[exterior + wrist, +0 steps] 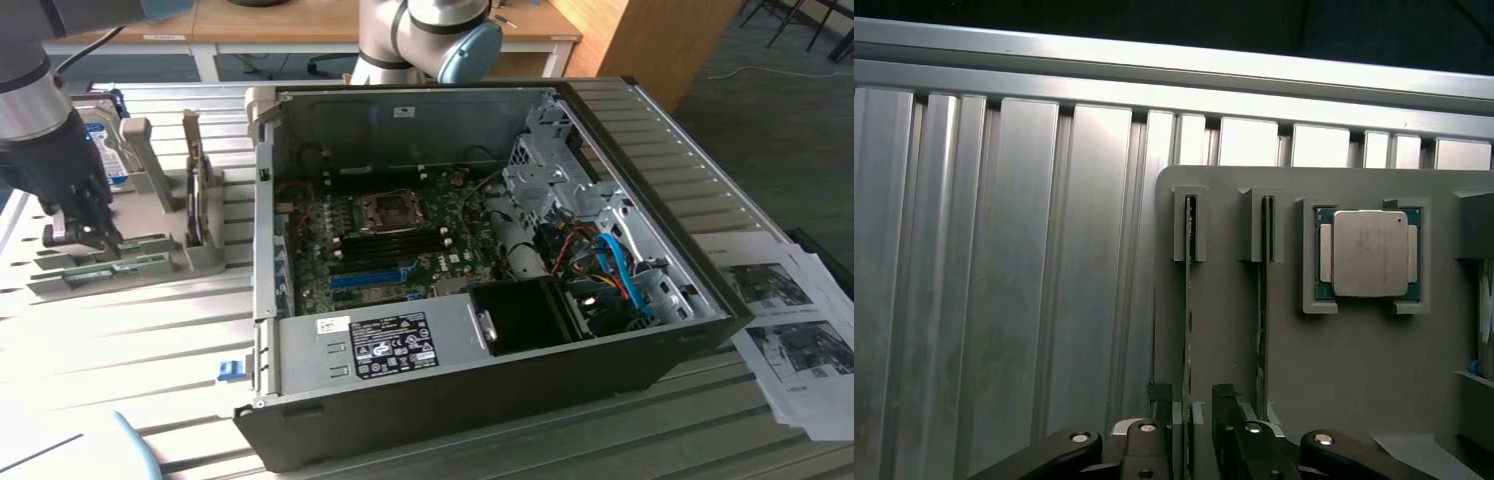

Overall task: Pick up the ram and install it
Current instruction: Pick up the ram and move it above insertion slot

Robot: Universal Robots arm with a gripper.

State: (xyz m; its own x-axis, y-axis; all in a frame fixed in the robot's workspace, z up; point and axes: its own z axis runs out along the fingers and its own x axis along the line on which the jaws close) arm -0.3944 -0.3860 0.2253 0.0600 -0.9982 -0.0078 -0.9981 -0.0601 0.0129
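The ram (1189,300) is a thin green strip standing on edge in a slot of the grey holder (1354,370). A second strip like it (1261,320) stands in the neighbouring slot. My gripper (1192,400) is open and its two fingers (1157,420) straddle the first ram's near end, with a gap on each side. In the exterior view the gripper (83,235) hangs low over the holder (134,268) at that view's left, beside the open computer case (467,380). The motherboard (387,240) lies exposed inside the case.
A processor chip (1369,252) sits in a pocket of the holder. A hard drive (104,150) and upright grey brackets (198,190) stand behind the gripper. Printed papers (801,330) lie at the exterior view's right. The table top is ribbed metal (1004,300).
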